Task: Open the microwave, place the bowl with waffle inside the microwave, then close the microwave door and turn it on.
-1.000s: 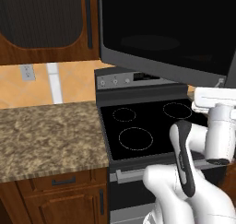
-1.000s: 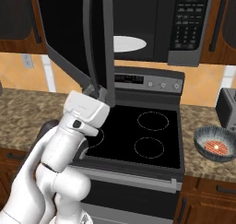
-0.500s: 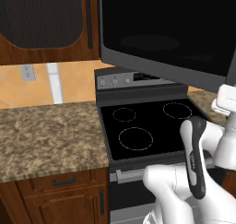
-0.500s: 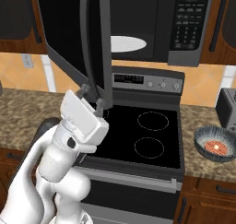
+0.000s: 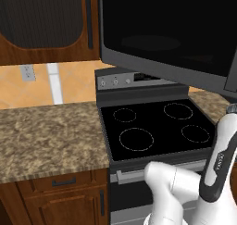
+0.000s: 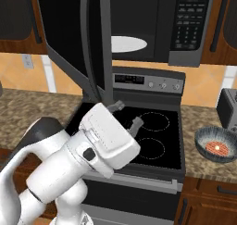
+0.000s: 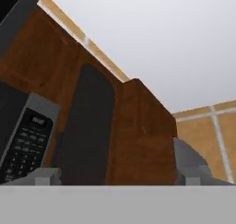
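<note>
The microwave (image 6: 152, 20) hangs above the stove with its cavity exposed and a white turntable plate (image 6: 125, 44) inside. The microwave door (image 6: 95, 48) stands swung out to the left, edge-on in the right base view; in the left base view the door (image 5: 171, 34) is a big black glass panel. My gripper (image 6: 126, 114) hovers open over the stove's front left, below the door's lower edge, holding nothing. The grey bowl (image 6: 216, 145) with the waffle sits on the right counter. In the hand view the gripper (image 7: 117, 174) points up at the wooden cabinet right of the button panel (image 7: 25, 140).
The black stove (image 6: 148, 136) lies under the microwave. A grey toaster (image 6: 227, 108) stands behind the bowl. Granite counter (image 5: 46, 136) stretches left of the stove. Wooden cabinets with ribbed panes (image 7: 87, 126) flank the microwave.
My hand has drawn away from the door's lower edge, down and to the right over the stove, and left the left base view. The door stays open.
</note>
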### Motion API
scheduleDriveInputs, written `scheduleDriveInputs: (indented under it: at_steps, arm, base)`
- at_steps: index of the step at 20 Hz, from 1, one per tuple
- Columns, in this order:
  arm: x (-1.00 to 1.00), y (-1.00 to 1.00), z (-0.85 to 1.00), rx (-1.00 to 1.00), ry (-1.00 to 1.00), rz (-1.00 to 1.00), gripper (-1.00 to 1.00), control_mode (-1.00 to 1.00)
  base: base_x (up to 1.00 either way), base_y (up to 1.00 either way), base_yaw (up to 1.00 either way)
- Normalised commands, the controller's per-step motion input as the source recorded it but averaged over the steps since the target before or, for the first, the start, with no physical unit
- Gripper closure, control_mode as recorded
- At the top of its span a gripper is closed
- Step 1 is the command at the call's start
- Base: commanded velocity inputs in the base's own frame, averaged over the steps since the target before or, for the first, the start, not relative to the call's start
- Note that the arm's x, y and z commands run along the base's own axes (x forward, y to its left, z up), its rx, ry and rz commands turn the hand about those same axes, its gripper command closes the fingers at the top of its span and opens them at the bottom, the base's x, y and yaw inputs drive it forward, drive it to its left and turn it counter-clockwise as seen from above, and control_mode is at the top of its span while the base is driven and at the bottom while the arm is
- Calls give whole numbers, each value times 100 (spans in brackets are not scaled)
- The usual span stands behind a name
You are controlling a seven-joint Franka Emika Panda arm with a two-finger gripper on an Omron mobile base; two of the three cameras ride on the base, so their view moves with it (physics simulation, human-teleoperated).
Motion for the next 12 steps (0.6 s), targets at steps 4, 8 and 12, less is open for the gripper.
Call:
scheduleDriveInputs:
  at_steps: [4, 8, 12]
  arm:
    - [-11, -65, 0, 3, 93, 1, -100, -100]
    - [1, -29, -8, 0, 92, 21, -100, -100]
    - [28, -1, -29, -10, 57, 44, -100, -100]
  base:
    - [0, 0, 0]
    - [0, 0, 0]
    - [0, 0, 0]
